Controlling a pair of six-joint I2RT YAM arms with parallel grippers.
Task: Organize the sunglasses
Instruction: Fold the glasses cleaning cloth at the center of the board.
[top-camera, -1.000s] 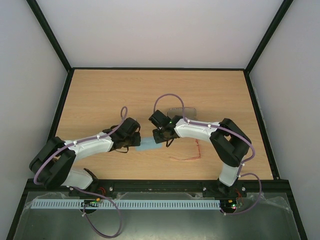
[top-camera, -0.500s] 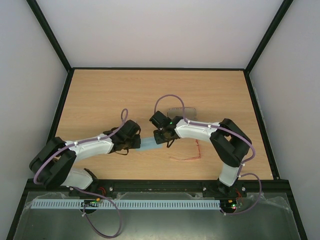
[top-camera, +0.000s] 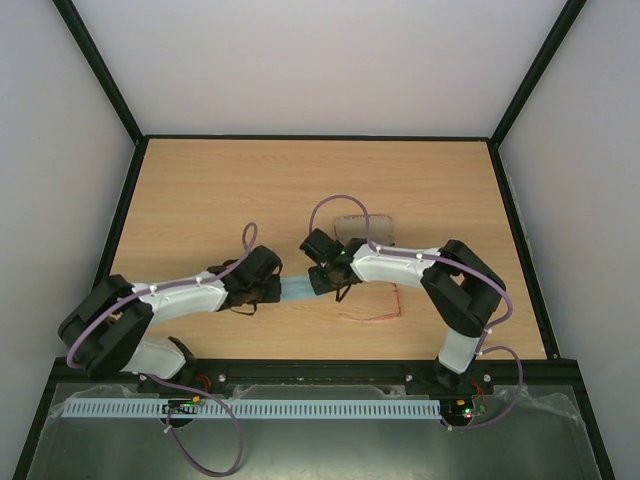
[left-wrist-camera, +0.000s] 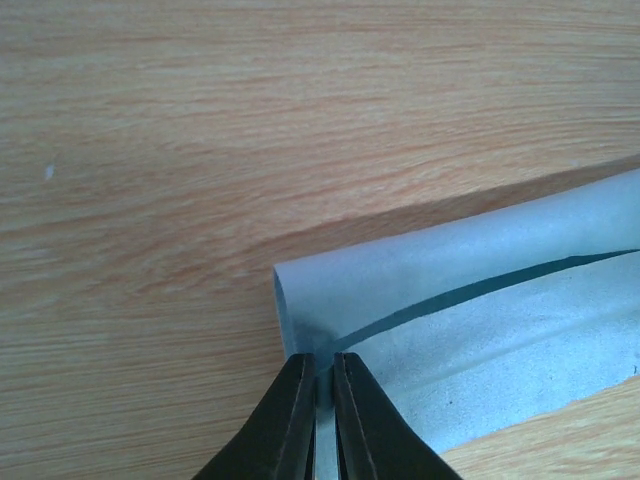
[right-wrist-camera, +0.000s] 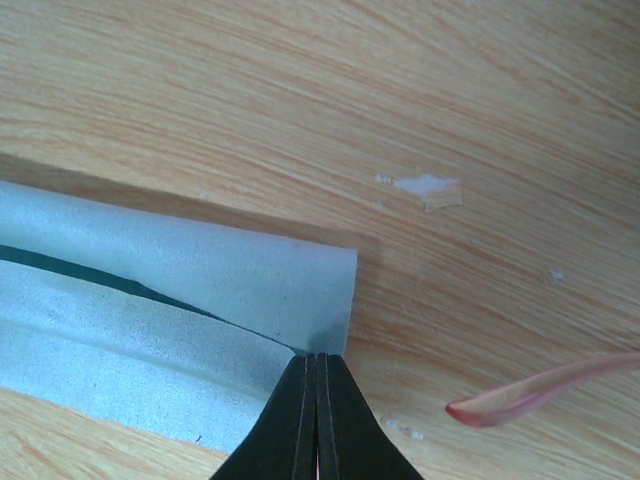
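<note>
Sunglasses (top-camera: 372, 317) are seen lying flat on the worktop (top-camera: 200, 190) toward its near edge, right of centre, just beside the right arm and apart from both pincers. One reddish arm tip is caught in the right wrist view. A light blue cloth (top-camera: 297, 291) is held folded near the middle of the worktop. Its left end is pinched tight in the left pincer (top-camera: 272, 290), its right end likewise in the right pincer (top-camera: 322, 285). A case (top-camera: 362, 228) is partly seen beyond the right arm.
</note>
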